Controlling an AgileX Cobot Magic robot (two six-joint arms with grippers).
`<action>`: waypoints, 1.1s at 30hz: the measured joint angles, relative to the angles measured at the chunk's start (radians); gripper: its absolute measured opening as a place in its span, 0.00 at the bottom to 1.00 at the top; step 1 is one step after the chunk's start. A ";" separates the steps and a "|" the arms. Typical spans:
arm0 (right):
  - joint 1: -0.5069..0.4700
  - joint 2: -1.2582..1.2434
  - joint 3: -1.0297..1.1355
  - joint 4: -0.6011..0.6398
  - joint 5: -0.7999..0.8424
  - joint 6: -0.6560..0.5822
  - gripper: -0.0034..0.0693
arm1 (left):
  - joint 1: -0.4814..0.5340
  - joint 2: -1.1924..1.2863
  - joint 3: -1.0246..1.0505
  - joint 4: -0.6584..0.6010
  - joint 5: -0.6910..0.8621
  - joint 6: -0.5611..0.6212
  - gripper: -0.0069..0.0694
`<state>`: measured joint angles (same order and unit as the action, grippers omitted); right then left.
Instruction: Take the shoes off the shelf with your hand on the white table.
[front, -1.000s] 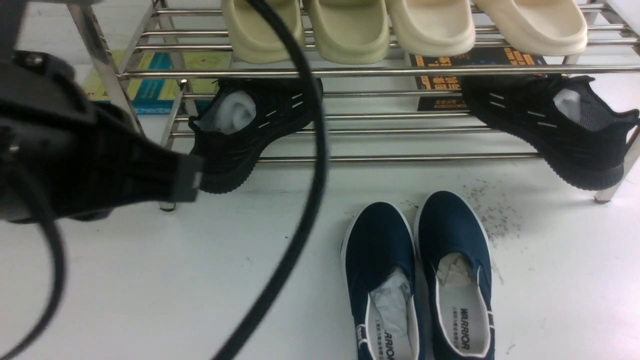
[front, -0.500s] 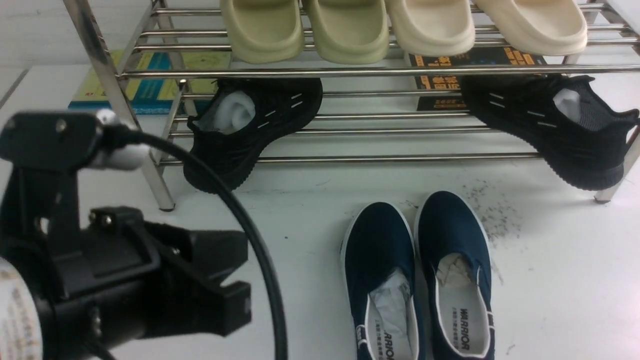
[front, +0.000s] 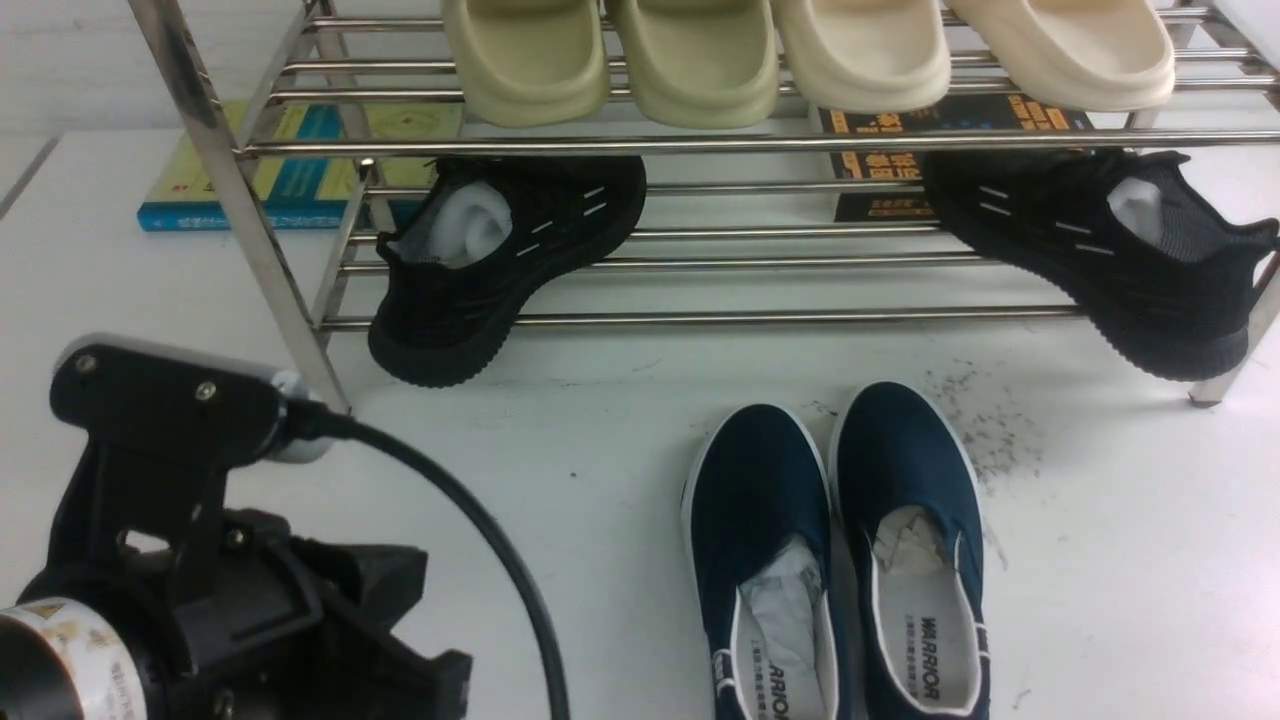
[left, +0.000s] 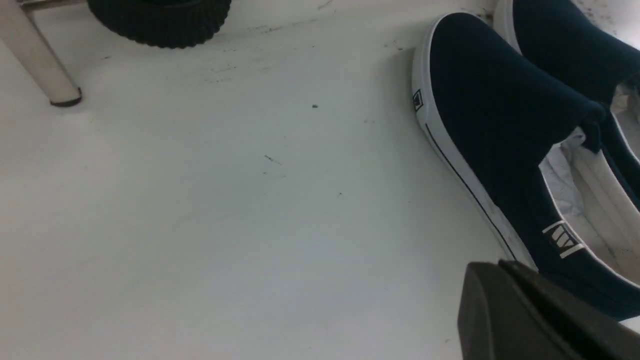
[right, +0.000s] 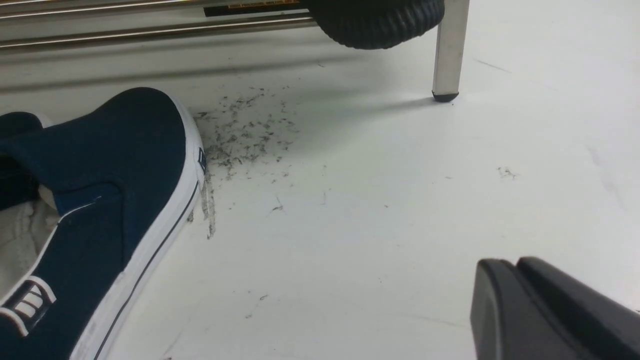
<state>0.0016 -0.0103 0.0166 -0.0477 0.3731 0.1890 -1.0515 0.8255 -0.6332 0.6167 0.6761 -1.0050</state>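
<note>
The left gripper (left: 505, 280), fingers pressed together and empty, has been lowered nearer. The shoes (front: 835, 560) are laid lengthwise, toes far, towards the shelf (front: 700, 318). The right gripper (right: 515, 280) is closed.

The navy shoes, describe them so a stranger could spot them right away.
Find the chrome shelf on the white table. In front of it, on the table, stand the navy shoes side by side. Unlike the black sneakers and foam slippers, they have white soles.
</note>
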 joint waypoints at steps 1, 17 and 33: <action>0.000 0.000 0.000 0.000 0.000 0.000 0.12 | 0.001 0.000 0.001 -0.003 -0.002 -0.001 0.13; 0.000 0.000 0.000 0.000 0.000 0.000 0.16 | 0.675 -0.412 0.523 -0.446 -0.322 0.236 0.15; 0.000 0.000 0.000 0.000 0.000 0.000 0.17 | 1.007 -0.792 0.630 -0.458 -0.201 0.487 0.17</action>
<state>0.0016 -0.0103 0.0166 -0.0477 0.3731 0.1890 -0.0448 0.0339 -0.0035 0.1590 0.4752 -0.5178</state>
